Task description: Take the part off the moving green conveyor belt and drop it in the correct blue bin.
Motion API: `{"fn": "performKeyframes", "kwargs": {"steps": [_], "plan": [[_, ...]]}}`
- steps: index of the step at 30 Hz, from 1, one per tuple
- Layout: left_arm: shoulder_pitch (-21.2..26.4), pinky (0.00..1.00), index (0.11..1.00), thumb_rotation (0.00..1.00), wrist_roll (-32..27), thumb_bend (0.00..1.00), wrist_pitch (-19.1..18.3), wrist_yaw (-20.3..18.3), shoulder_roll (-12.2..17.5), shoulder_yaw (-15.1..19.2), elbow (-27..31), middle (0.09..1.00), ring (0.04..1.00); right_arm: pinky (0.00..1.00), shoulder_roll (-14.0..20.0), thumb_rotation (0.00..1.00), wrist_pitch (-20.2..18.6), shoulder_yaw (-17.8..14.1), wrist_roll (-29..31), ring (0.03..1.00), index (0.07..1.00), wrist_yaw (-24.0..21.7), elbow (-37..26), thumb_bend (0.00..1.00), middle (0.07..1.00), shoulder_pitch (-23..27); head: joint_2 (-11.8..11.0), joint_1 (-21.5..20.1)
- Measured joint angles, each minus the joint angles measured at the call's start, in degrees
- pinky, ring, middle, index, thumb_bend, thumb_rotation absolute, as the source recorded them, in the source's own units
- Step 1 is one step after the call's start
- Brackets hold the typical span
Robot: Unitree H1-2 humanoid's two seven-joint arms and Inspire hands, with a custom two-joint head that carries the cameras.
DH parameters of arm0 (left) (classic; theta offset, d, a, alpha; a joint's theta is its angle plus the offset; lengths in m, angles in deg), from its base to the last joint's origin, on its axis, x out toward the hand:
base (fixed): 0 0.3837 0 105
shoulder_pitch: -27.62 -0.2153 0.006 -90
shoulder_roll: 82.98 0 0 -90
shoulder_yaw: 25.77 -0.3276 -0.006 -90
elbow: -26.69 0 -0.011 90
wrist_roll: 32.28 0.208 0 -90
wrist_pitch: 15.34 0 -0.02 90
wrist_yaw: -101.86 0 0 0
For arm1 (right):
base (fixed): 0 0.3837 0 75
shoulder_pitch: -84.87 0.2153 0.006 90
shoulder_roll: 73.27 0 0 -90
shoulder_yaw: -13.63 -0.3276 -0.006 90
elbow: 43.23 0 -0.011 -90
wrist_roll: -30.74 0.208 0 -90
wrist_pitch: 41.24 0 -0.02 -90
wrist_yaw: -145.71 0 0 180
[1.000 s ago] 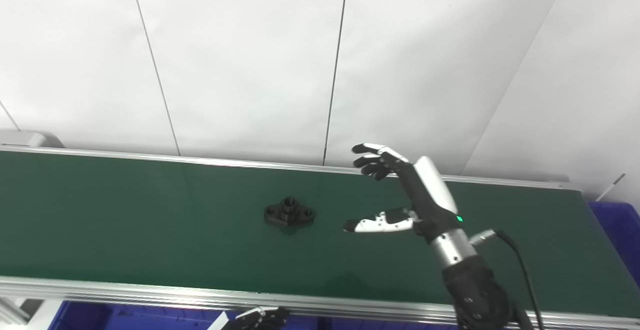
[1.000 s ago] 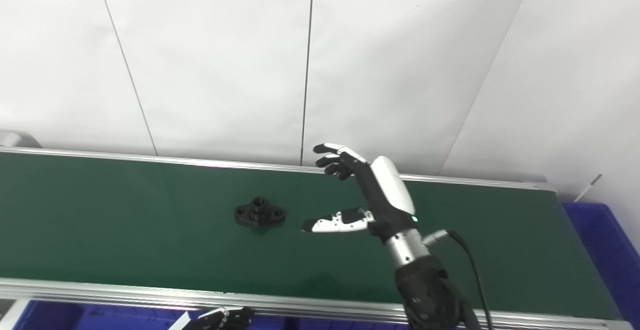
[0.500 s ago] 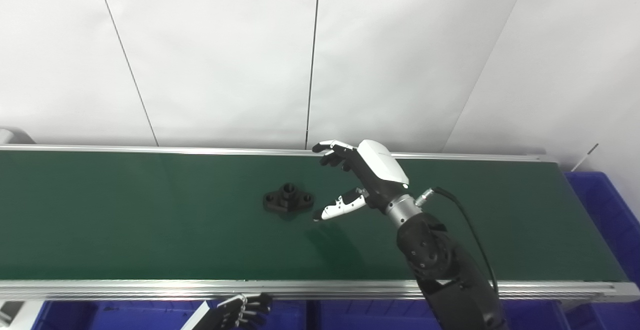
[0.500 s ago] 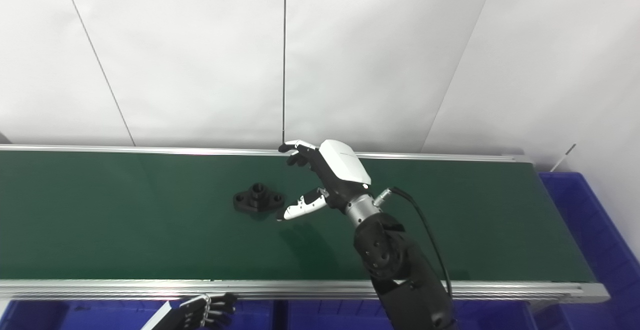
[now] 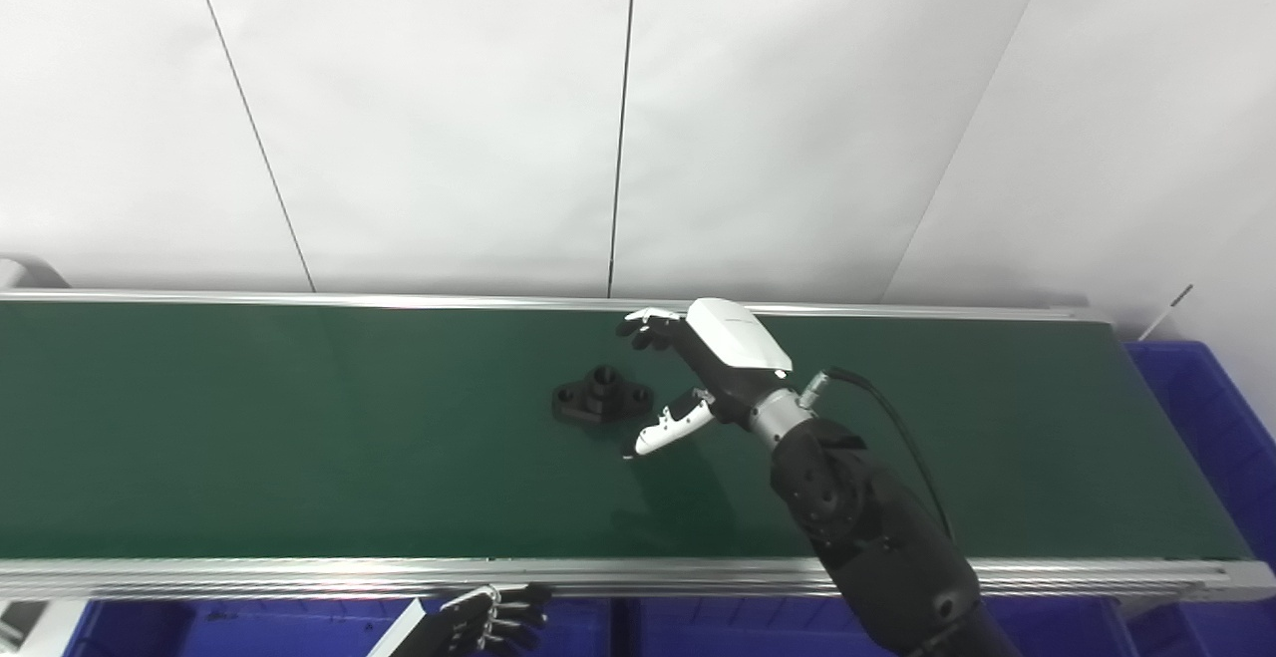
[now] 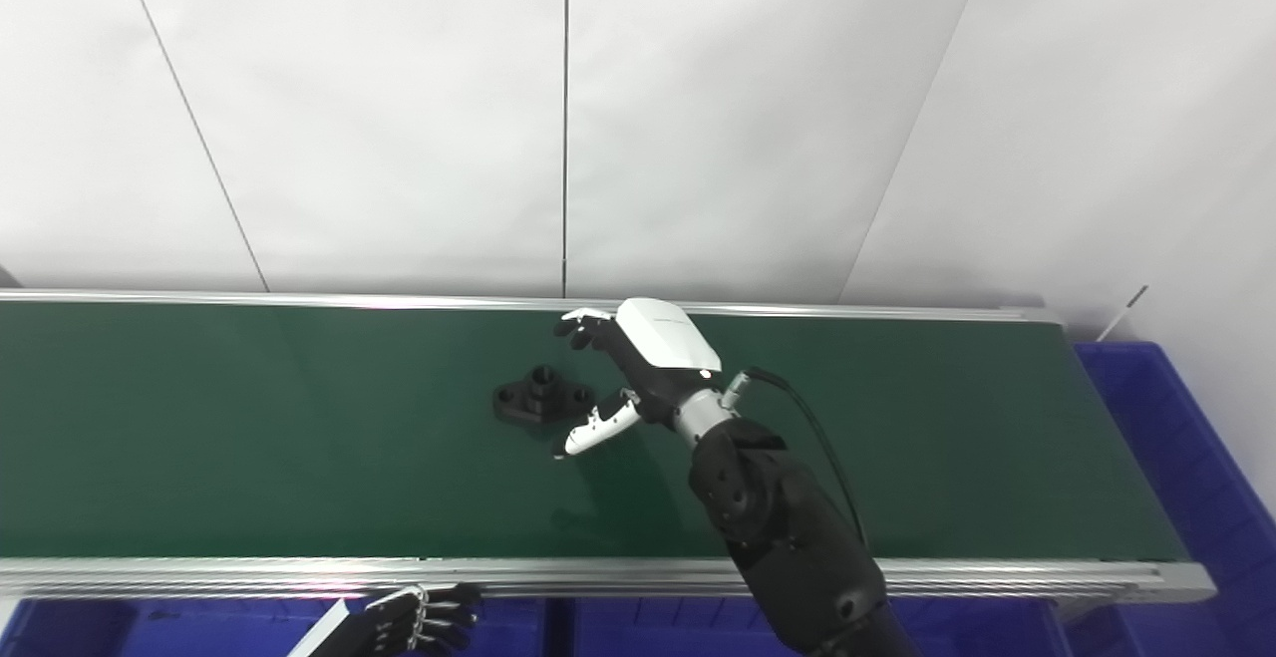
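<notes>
**Right robot hand spread beside the flanged part on the belt**

Just right of the part, the right robot hand [image 5: 723, 363] is spread, holding nothing: its fingers [image 5: 643, 326] reach over the far side of the belt and its thumb [image 5: 666, 427] points down toward the near side. The black flanged part [image 5: 602, 403] lies flat mid-belt, just beside the thumb and apart from it. Green conveyor belt [image 5: 299, 438] runs bare far to the left and also to the right, framed by a far aluminium rail [image 5: 299, 299] and a near one [image 5: 299, 575]. Below the near rail the left robot hand [image 6: 414, 620] waits, fingers loosely curled around nothing, above a blue bin [image 5: 229, 627]. Another blue bin [image 6: 1176, 438] sits past the belt's right end.
</notes>
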Motion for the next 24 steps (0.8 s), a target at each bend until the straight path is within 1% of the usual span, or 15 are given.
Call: {"fn": "performKeyframes", "kwargs": {"steps": [5, 7, 9, 12, 17, 21, 24], "plan": [[-0.01, 0.61, 0.777, 0.18, 0.4, 0.84, 0.0, -0.09, -0.24, -0.18, -0.01, 0.748, 0.68, 0.69, 0.4, 0.26, 0.0, 1.92, -1.97, 0.759, 0.759, 0.04, 2.07, 0.9, 0.757, 1.09, 0.35, 0.44], [0.0, 0.61, 0.774, 0.17, 0.41, 0.84, 0.0, -0.09, -0.3, -0.19, -0.01, 0.748, 0.68, 0.69, 0.45, 0.25, 0.01, 2.61, -2.73, 0.762, 0.758, 0.03, 3.43, 0.9, 0.756, 1.74, 0.18, 0.53], [0.01, 0.6, 0.773, 0.16, 0.4, 0.84, 0.0, -0.08, -0.42, -0.15, -0.03, 0.746, 0.673, 0.68, 0.59, 0.26, 0.03, 3.09, -3.14, 0.755, 0.757, 0.08, 4.24, 0.89, 0.753, 2.23, 0.0, 0.61], [0.09, 0.6, 0.774, 0.18, 0.66, 0.84, 0.0, 0.04, -0.42, -0.32, -0.15, 0.748, 0.676, 0.67, 0.79, 0.27, 0.07, 4.79, -4.74, 0.745, 0.758, 0.33, 6.57, 0.88, 0.751, 3.65, -0.09, 0.53], [0.15, 0.6, 0.771, 0.18, 0.87, 0.85, 0.0, 0.96, -0.44, -0.75, -0.32, 0.748, 0.672, 0.67, 1.12, 0.24, 0.1, 6.39, -7.09, 0.734, 0.755, 0.8, 8.73, 0.88, 0.739, 5.41, 0.0, 0.44], [0.26, 0.59, 0.77, 0.19, 0.91, 0.85, 0.0, 1.09, -0.54, -1.07, -0.32, 0.748, 0.669, 0.68, 1.88, 0.24, 0.09, 7.37, -8.66, 0.746, 0.757, 0.99, 10.06, 0.86, 0.745, 6.25, 0.0, 0.35], [0.33, 0.59, 0.771, 0.19, 0.94, 0.84, 0.0, 1.24, -0.54, -1.24, -0.33, 0.751, 0.677, 0.69, 2.69, 0.22, 0.08, 8.7, -10.15, 0.757, 0.757, -0.08, 11.11, 0.84, 0.75, 7.03, 0.17, 0.35]]}}
